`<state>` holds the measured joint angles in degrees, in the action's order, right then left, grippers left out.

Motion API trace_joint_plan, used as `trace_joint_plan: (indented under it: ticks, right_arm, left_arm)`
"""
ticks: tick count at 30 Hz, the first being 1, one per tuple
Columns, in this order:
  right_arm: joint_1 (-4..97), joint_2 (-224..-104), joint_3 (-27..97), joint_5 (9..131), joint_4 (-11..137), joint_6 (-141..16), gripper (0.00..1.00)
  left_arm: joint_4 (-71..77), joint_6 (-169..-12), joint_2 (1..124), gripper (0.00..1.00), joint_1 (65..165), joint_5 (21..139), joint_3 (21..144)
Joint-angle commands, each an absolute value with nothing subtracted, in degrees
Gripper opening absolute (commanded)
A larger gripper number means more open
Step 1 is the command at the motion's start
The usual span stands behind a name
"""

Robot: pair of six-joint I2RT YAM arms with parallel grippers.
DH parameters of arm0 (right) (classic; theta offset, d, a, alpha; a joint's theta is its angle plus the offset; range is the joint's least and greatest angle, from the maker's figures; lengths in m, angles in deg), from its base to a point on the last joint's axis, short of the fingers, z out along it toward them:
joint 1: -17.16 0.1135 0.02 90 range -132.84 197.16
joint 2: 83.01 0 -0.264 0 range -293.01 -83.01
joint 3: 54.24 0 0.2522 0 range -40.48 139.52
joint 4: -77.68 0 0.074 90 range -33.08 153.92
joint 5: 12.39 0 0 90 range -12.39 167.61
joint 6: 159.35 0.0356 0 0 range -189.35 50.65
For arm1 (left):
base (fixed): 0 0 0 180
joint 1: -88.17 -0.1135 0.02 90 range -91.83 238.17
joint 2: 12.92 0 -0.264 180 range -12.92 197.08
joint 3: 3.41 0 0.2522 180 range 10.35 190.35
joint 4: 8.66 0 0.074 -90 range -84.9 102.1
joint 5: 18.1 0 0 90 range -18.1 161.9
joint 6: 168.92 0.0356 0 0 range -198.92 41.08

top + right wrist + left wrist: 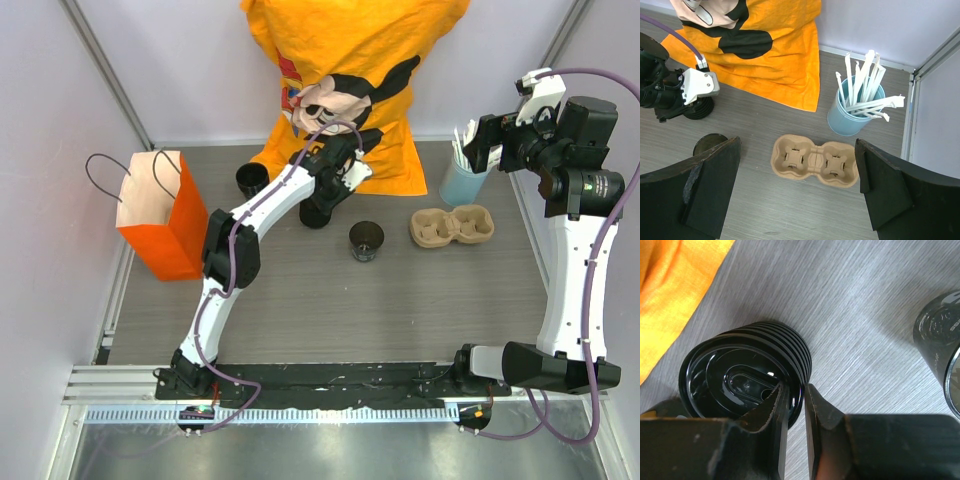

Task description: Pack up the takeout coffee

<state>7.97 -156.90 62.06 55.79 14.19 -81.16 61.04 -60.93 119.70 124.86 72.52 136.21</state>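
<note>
The takeout coffee, a small black cup, stands at the back left beside the orange paper bag. To its right stands a short stack of black lids. My left gripper is down on that stack. One finger lies on the top lid's face and the other outside it, with its rim pinched between them. A second black cup with white print stands open in the middle. My right gripper hangs wide open and empty, high at the right.
A brown two-cup carrier lies right of the middle. A blue tub of wrapped straws stands behind it. An orange printed cloth covers the back, and walls close in both sides.
</note>
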Motion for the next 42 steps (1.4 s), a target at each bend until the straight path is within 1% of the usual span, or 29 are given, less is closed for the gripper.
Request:
trace_joint_plan:
  ticks: [1, 8, 17, 19, 20, 22, 23, 27, 30, 35, 42]
  right_arm:
    - [7.67, -156.22, 63.06, 54.85, 15.32, -80.51, 1.00]
    - [7.67, -155.87, 63.06, 54.41, 15.41, -80.42, 1.00]
    - [7.67, -155.78, 62.97, 54.59, 15.23, -80.42, 1.00]
    - [7.76, -155.70, 62.97, 54.59, 15.23, -80.42, 1.00]
    - [7.76, -155.61, 62.88, 54.59, 15.23, -80.42, 1.00]
    - [7.67, -155.70, 62.80, 54.59, 15.23, -80.42, 1.00]
    - [7.67, -155.70, 62.79, 54.59, 15.23, -80.42, 1.00]
    - [7.67, -155.70, 62.88, 54.41, 15.23, -80.42, 1.00]
    - [7.76, -155.78, 62.79, 54.32, 15.23, -80.42, 1.00]
    - [7.76, -155.61, 62.71, 54.41, 15.23, -80.42, 1.00]
    - [7.76, -155.78, 62.79, 54.50, 15.23, -80.25, 1.00]
  left_arm:
    - [59.16, -62.22, 115.06, 0.22, 124.82, 72.25, 134.81]
    - [59.07, -63.28, 113.21, 0.27, 124.82, 72.69, 134.54]
    - [58.89, -63.19, 113.12, 0.28, 124.82, 72.60, 134.36]
    - [59.24, -62.93, 113.30, 0.30, 124.82, 72.60, 134.27]
    - [59.15, -62.84, 113.29, 0.35, 124.82, 72.43, 134.10]
    - [58.89, -62.40, 113.03, 0.40, 124.73, 72.34, 133.75]
    - [58.63, -62.40, 112.94, 0.43, 124.73, 70.51, 133.66]
    - [58.45, -62.14, 112.15, 0.50, 124.03, 70.67, 133.48]
    - [58.71, -61.26, 112.06, 0.49, 123.85, 71.19, 132.96]
    - [59.24, -60.38, 112.59, 0.42, 123.85, 71.55, 132.17]
    - [59.94, -59.85, 113.38, 0.38, 123.77, 71.63, 132.95]
